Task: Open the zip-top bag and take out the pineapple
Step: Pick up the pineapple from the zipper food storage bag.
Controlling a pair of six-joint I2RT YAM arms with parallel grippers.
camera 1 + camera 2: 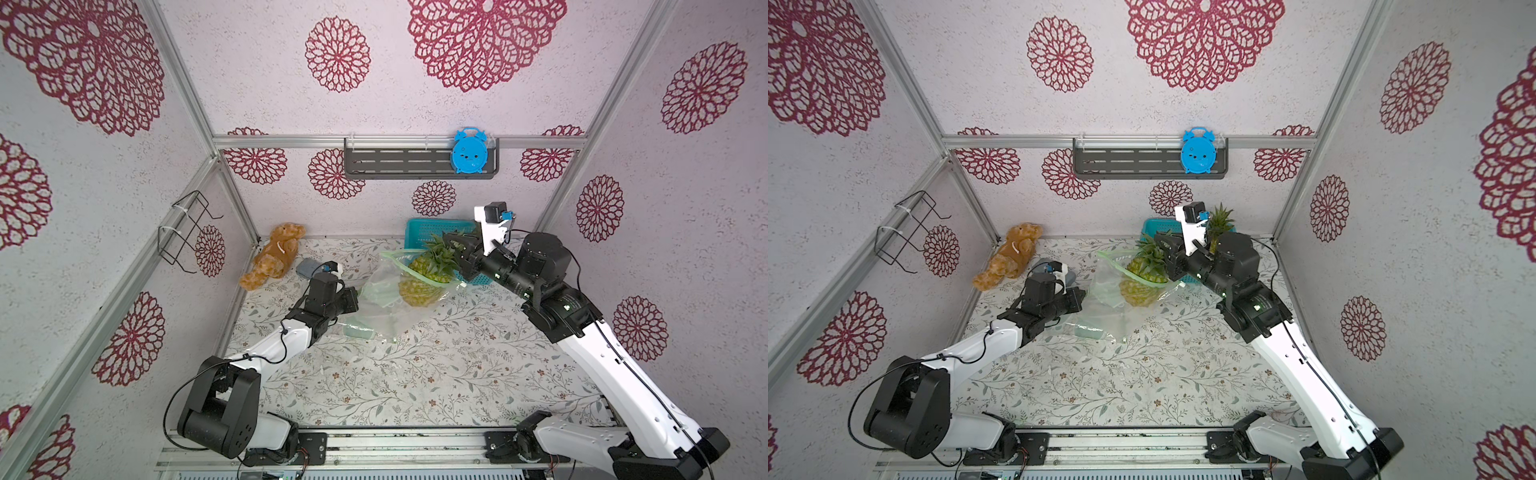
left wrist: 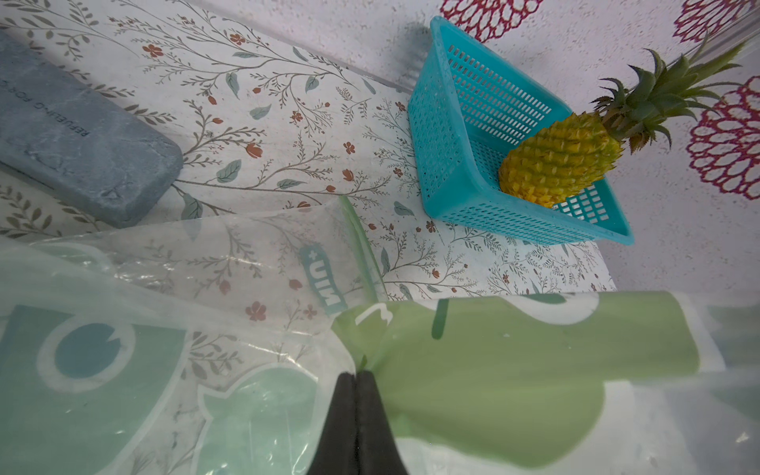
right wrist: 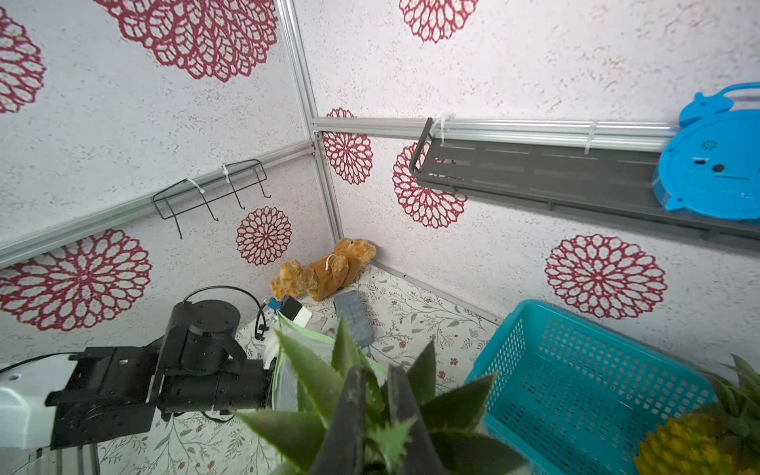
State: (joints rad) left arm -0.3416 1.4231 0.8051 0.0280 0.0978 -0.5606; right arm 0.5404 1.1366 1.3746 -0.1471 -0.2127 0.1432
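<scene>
Quick count from above: two arms, two pineapples, one bag, one basket. The pineapple (image 1: 424,270) that matters stands near twelve o'clock of the table (image 1: 415,374) centre. Its lower half is down inside the zip-top bag (image 1: 380,291), while its upper body and crown are clear of the open green zip rim, which wraps round its waist.

The right gripper (image 3: 376,372) reaches in from three o'clock of the fruit and is pinched narrow on the crown. The wrist view shows a leaf caught between the two dark fingers (image 3: 349,411). At nine o'clock of the fruit, the left gripper (image 2: 357,376) is clamped tight on a fold of the bag's film, with the plastic puckered at the tips. The rest of the bag sprawls crumpled on the table toward seven o'clock.

The second pineapple (image 2: 559,160) sits in the teal basket (image 2: 452,164) at one o'clock by the back wall, just behind the held fruit. In both top views the right arm's wrist covers much of that basket.

One teddy bear (image 1: 274,257) slumps in the ten o'clock corner. One grey-blue case (image 2: 82,148) lies beside it, just behind the left wrist. On the back wall there is one blue alarm clock (image 1: 469,151) on one dark shelf (image 1: 395,164), and one wire rack (image 1: 187,232) hangs on the left wall.
</scene>
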